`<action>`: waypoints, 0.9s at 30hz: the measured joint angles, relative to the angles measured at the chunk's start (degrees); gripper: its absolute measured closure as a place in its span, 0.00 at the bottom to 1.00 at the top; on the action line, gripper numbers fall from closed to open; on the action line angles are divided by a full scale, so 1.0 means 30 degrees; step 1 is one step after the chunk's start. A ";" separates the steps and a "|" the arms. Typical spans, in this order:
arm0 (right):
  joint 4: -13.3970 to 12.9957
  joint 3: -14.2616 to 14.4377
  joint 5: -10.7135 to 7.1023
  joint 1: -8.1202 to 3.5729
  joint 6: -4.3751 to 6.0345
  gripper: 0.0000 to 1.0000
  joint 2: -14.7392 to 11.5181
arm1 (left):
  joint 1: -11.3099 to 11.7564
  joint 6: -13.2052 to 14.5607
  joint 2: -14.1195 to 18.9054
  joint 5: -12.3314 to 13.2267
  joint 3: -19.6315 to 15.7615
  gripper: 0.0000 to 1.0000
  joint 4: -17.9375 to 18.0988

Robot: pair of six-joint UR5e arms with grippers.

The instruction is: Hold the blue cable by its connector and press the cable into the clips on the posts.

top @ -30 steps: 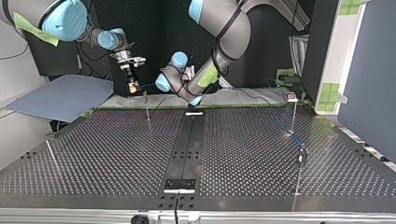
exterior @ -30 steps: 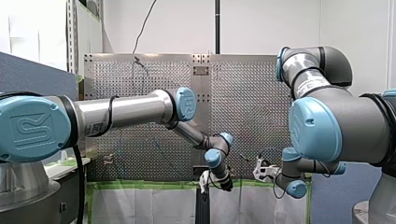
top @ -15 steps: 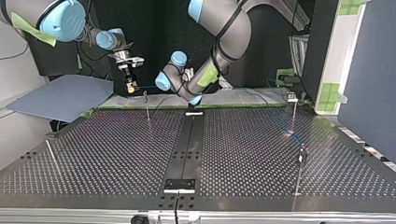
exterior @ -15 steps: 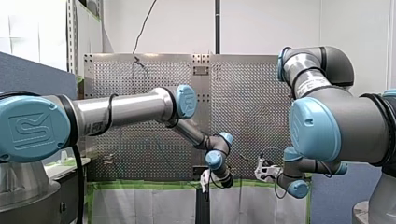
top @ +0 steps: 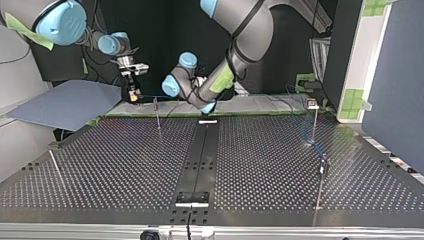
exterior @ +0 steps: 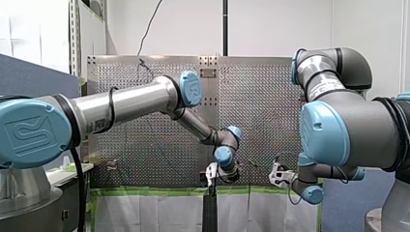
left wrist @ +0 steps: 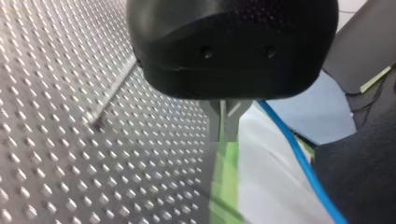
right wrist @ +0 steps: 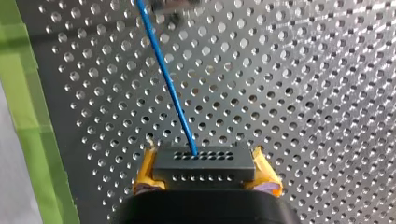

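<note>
While looking along my right gripper (right wrist: 208, 171), can see its yellow pads (right wrist: 145, 172) clamped tight on both ends of the black connector (right wrist: 204, 161), with the blue cable (right wrist: 168, 84) running straight out ahead over the perforated table (right wrist: 299, 93). Checked the top view too: holding that connector up off the table by the edge nearest the arms, near the thin post (top: 157, 112) at that view's left, with the cable stretching across toward my left arm. As for my left gripper (left wrist: 224, 123), got its metal fingers (left wrist: 215, 126) pressed together on nothing, pointing at the green tape (left wrist: 224, 186) along the table edge, with the blue cable passing just beside them. Also spotted more of the cable down by another post (top: 314, 120) at the top view's right.
</note>
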 joint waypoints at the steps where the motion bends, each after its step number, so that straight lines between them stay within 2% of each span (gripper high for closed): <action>1: 0.0063 -0.0033 -0.0003 -0.0046 0.0012 1.00 0.0001 | -0.0083 0.0131 0.0146 -0.0147 -0.0151 1.00 0.0142; 9: 0.0308 -0.0315 -0.0090 -0.0409 0.0319 1.00 0.0001 | -0.1244 0.1330 0.1494 -0.1495 -0.1498 1.00 0.1497; 17: 0.0572 -0.0624 -0.0112 -0.0557 0.0372 1.00 -0.0004 | -0.2190 0.1714 0.2768 -0.2763 -0.2763 1.00 0.2775; 27: 0.0675 -0.0716 -0.0099 -0.0676 0.0337 1.00 -0.0008 | -0.2463 0.2000 0.4288 -0.4526 -0.4526 1.00 0.4531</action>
